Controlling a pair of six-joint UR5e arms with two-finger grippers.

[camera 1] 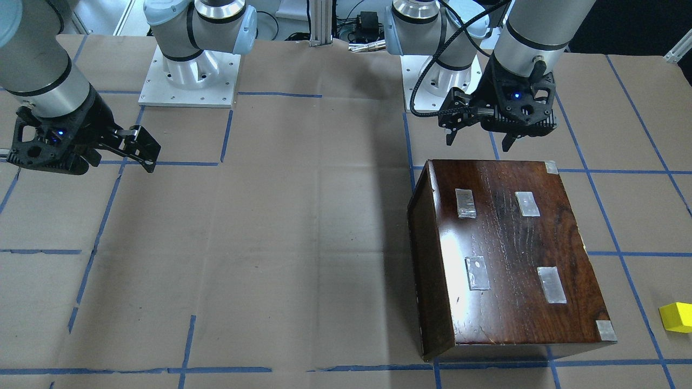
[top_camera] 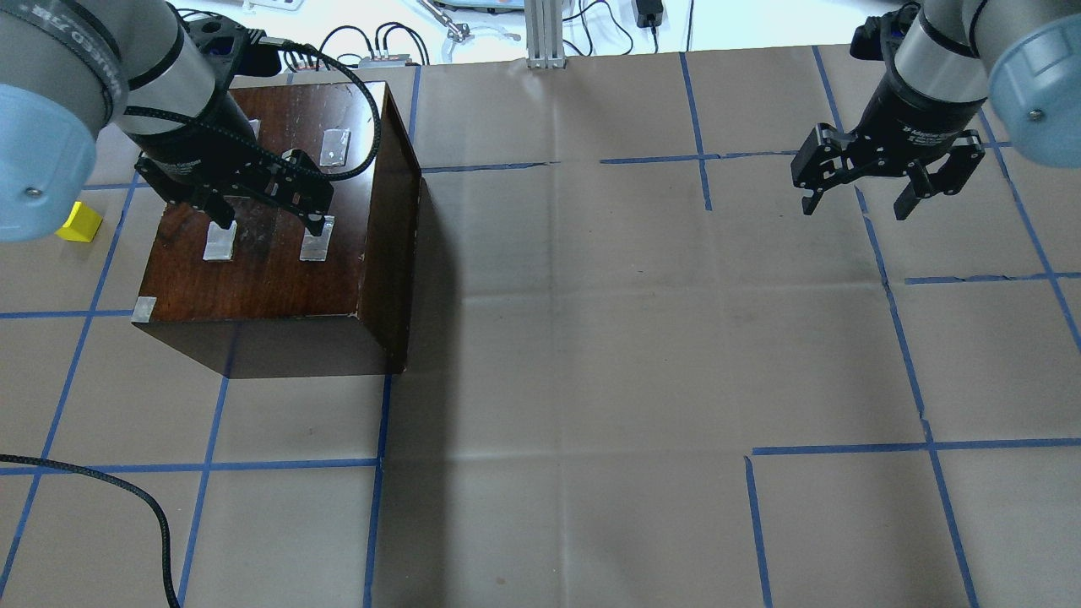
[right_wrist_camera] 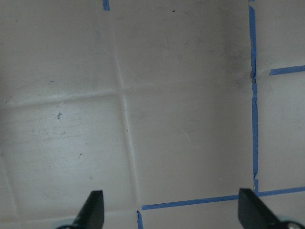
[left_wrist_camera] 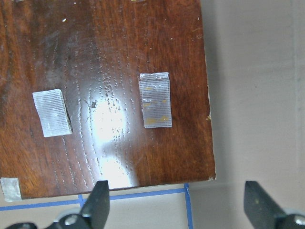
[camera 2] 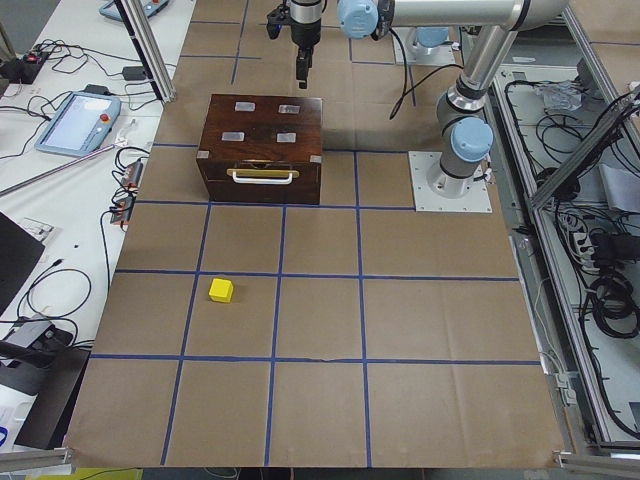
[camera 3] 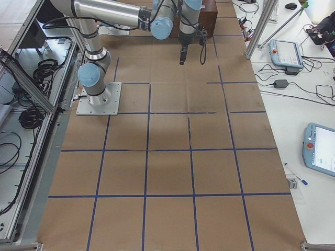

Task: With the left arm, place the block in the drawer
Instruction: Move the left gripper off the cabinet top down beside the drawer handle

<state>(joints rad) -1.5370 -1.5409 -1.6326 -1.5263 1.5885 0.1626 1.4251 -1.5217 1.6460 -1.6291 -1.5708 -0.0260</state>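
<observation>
**While my left gripper hangs over the box, the block lies apart from it**

Seen from across the table, my left gripper (camera 1: 478, 143) hangs above the edge of the wooden box (camera 1: 508, 254) nearest my base, fingers spread and holding nothing. The block (camera 1: 677, 317) lies on the brown paper table (camera 1: 303, 243), off the box's side and clear of it. My right gripper (camera 1: 145, 151) hangs well away on the box's other side; from this angle I cannot tell how its fingers stand.

From overhead, the left gripper is over the box's top, between two silver tape patches (top_camera: 220, 243). The block lies beyond the box's left side. The right gripper's fingers are spread and empty.

From the camera at my left, the drawer (camera 2: 262, 190) is shut flush in the box's front, with its pale handle (camera 2: 262, 172) showing. The block lies out in front of that face, well apart.

From the camera at my right, only a corner of the box shows, behind my arms.

My left wrist camera looks straight down on the glossy box top and one of its corners, both fingertips parted wide.

My right wrist camera shows bare paper and blue tape lines (right_wrist_camera: 253, 95), far from the box, fingertips parted wide.
</observation>
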